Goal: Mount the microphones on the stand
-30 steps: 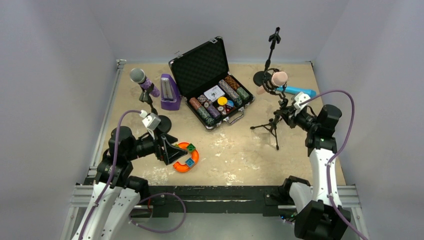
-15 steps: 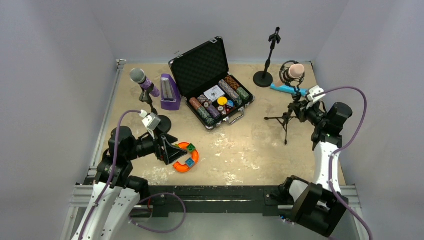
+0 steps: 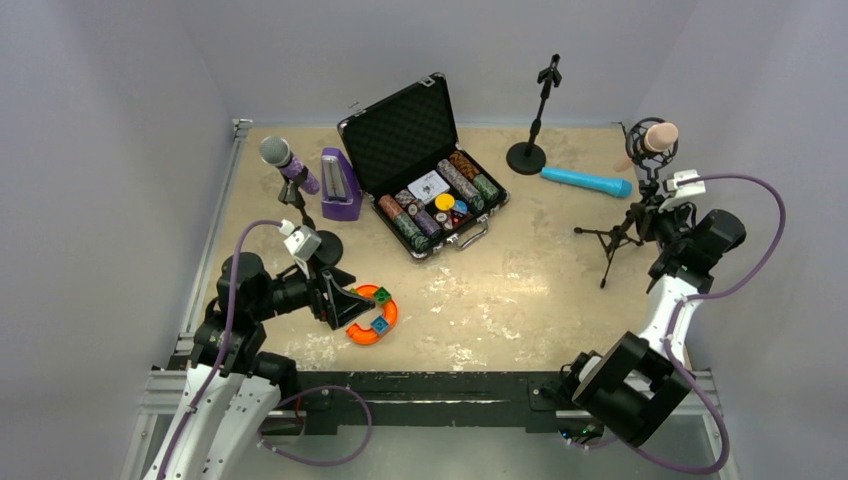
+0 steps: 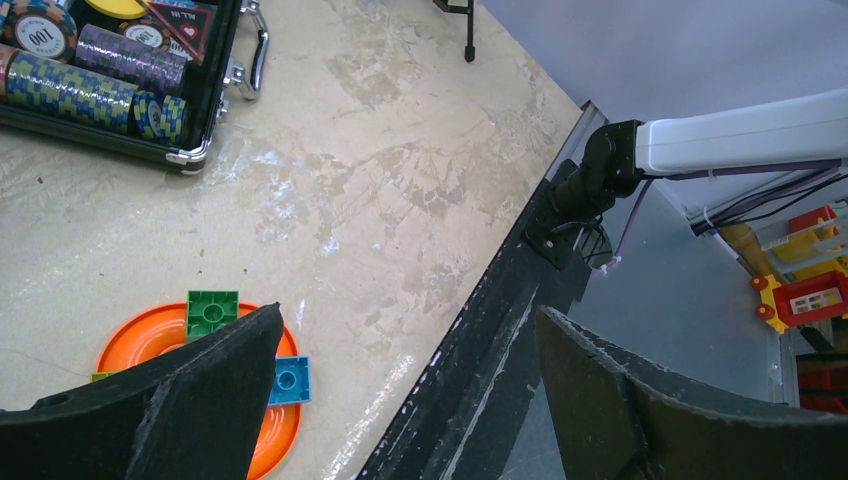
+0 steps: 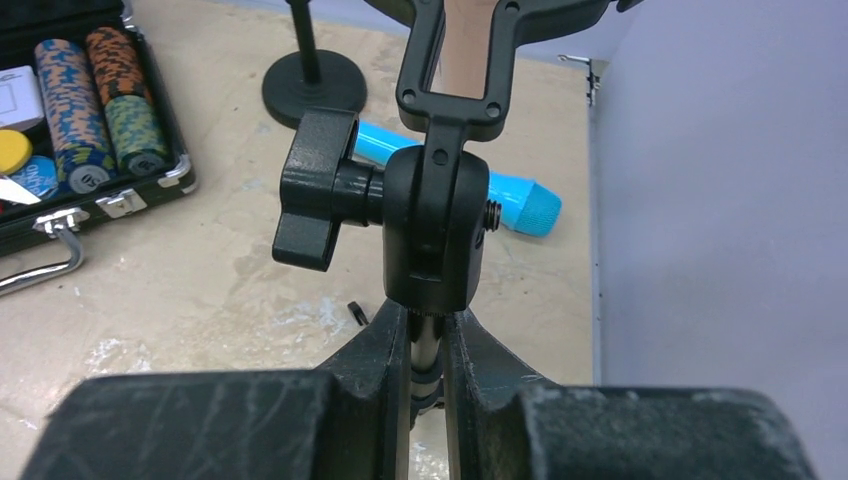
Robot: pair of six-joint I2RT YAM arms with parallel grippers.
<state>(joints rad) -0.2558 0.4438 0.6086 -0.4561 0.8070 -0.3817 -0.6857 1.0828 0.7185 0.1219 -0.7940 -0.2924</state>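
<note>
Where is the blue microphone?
From above, the blue microphone lies flat on the far right side, between the round-base stand and the pink microphone.

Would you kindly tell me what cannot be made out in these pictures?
Right wrist view: the pink microphone is cut off by the top edge, its head unseen.
Right wrist view: the blue microphone is partly hidden behind the swivel joint of the stand.
Left wrist view: the orange ring toy is partly hidden by a finger of the left gripper.
Top view: the card in the chip case is too small to read.
</note>
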